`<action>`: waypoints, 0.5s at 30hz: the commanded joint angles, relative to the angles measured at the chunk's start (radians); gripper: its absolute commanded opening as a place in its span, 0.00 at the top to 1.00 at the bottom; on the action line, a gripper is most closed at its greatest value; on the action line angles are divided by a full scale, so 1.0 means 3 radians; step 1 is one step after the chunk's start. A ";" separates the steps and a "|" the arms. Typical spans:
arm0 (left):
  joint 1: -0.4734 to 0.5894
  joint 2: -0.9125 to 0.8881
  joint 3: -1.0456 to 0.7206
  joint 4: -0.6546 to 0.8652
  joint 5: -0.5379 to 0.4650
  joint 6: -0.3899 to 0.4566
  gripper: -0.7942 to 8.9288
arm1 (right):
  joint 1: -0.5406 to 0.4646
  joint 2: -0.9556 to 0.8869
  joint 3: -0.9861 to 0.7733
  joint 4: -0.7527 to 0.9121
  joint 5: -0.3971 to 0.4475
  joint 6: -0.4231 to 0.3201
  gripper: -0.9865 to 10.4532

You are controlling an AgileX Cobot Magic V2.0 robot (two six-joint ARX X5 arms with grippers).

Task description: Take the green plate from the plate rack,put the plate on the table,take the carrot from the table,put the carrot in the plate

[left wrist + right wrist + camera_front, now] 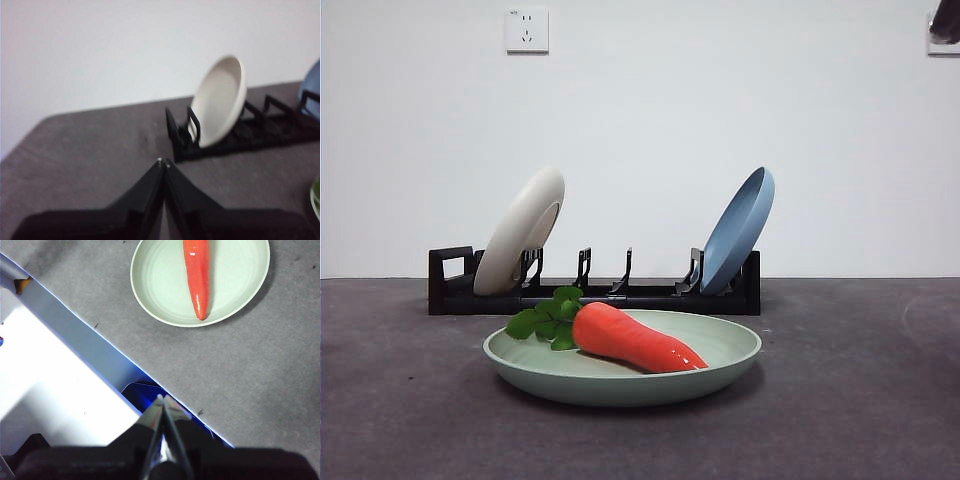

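The carrot [635, 340] lies in the green plate [720, 362], leaves toward the rack, tip toward the rim nearest the front camera, and the plate sits flat on the table [860, 420] just in front of the plate rack [650, 296], so by my reading the job looks done. My right gripper [163, 401] is high above the table edge with jaws pressed together and nothing between them; my left gripper [163, 162] hangs off beside the rack's looped end, jaws closed and empty too. What could spoil this? The carrot is glossy and tapered, resting on a shallow, smooth dish: a knock to the plate could roll it toward the rim, perhaps over it. The likeliest cause would be me, swinging an arm low on the way out. My left claw is nearer the rack, and a careless sweep could clip the cream-white plate [220, 102] leaning in its slot, or the blue plate [738, 230] leaning at the far end; either, I judge, would topple forward toward the green plate. Best to lift clear, not sideways. The surface is dark grey, matte, faintly mottled, grippy-looking enough that the plate should stay put. Behind runs a plain white wall with a wall socket [527, 30] high up; under my right wrist, something white edged in blue borders the table.
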 commanded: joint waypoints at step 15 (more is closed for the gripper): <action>0.0056 -0.0292 -0.0490 -0.0120 0.0282 -0.0217 0.92 | 0.0005 -0.0006 -0.0020 0.0013 0.0009 0.0028 0.91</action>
